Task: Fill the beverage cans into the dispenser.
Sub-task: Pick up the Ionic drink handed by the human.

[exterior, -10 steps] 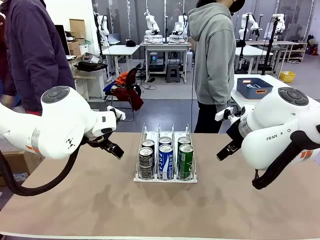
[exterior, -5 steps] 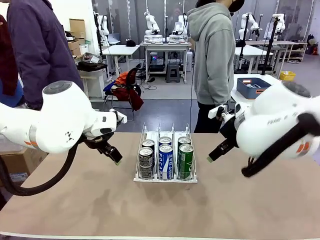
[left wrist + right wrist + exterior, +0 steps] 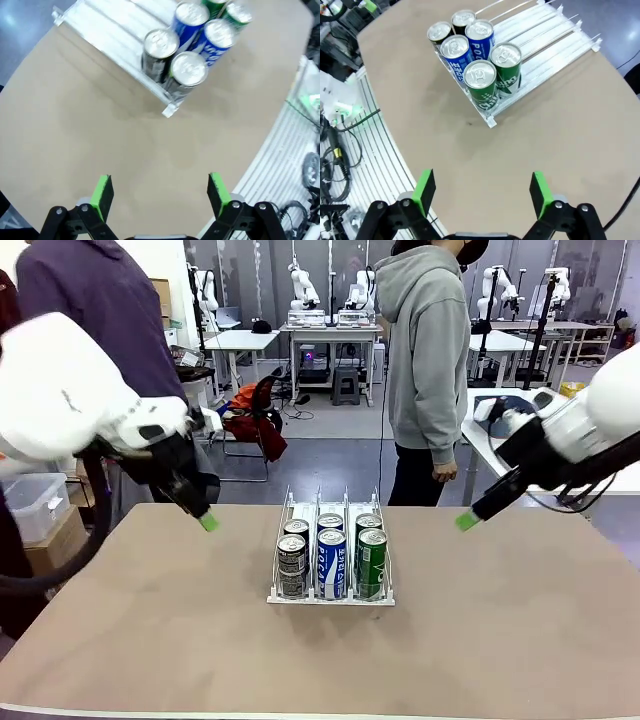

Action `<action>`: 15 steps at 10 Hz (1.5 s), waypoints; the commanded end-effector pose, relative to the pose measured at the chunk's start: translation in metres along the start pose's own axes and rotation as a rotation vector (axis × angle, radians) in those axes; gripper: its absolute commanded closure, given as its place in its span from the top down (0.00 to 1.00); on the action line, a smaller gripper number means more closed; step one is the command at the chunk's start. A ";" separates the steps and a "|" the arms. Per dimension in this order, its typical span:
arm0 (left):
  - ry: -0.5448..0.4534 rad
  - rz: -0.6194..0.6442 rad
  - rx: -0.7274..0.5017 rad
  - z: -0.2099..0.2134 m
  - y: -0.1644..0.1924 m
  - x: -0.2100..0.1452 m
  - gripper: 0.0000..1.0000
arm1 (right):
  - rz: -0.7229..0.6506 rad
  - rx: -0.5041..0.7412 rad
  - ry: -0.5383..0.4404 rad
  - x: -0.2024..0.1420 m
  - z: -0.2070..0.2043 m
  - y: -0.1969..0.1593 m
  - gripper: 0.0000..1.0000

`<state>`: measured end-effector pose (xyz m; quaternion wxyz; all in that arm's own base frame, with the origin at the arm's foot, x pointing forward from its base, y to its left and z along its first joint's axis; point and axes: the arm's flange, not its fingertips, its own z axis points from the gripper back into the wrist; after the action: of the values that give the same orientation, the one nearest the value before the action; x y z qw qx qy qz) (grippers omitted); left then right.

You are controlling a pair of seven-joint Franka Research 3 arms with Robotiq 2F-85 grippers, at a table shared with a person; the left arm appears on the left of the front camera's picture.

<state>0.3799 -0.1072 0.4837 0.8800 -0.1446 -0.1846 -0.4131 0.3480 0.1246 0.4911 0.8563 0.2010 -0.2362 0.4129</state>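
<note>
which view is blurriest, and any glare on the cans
Left wrist view: the softest, with the cans and dispenser smeared and the table edge bowed by the wide lens. Right wrist view: sharp, can print legible, bright glints on the silver tops. Front view: cans crisp, faint soft shadows on the table.

Bare desk (image 3: pixel 150 640) lies under the left end effector (image 3: pixel 208 522) and the right end effector (image 3: pixel 466 521), both clear of anything. Between them the dispenser (image 3: pixel 330 598) blocks the middle, six beverage cans (image 3: pixel 331 562) filling its near end; the lanes behind are free. A person (image 3: pixel 430 360) stands beyond the right end effector.
</note>
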 end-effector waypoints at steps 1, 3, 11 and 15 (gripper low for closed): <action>-0.073 0.024 -0.056 0.019 0.007 -0.005 1.00 | -0.012 0.030 -0.013 -0.003 0.031 -0.021 1.00; -0.125 0.042 -0.070 0.045 0.027 0.004 1.00 | -0.066 0.045 -0.076 -0.001 0.053 -0.041 1.00; -0.204 0.110 0.079 0.079 0.016 0.022 1.00 | 0.044 -0.045 -0.035 0.022 0.096 -0.024 1.00; -0.315 -0.008 -0.078 0.166 0.009 0.048 1.00 | 0.072 -0.104 -0.061 0.060 0.173 -0.026 1.00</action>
<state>0.3819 -0.0737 0.6463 0.8500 -0.2015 -0.3134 -0.3723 0.3554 0.0599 0.6531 0.8408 0.1690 -0.2996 0.4179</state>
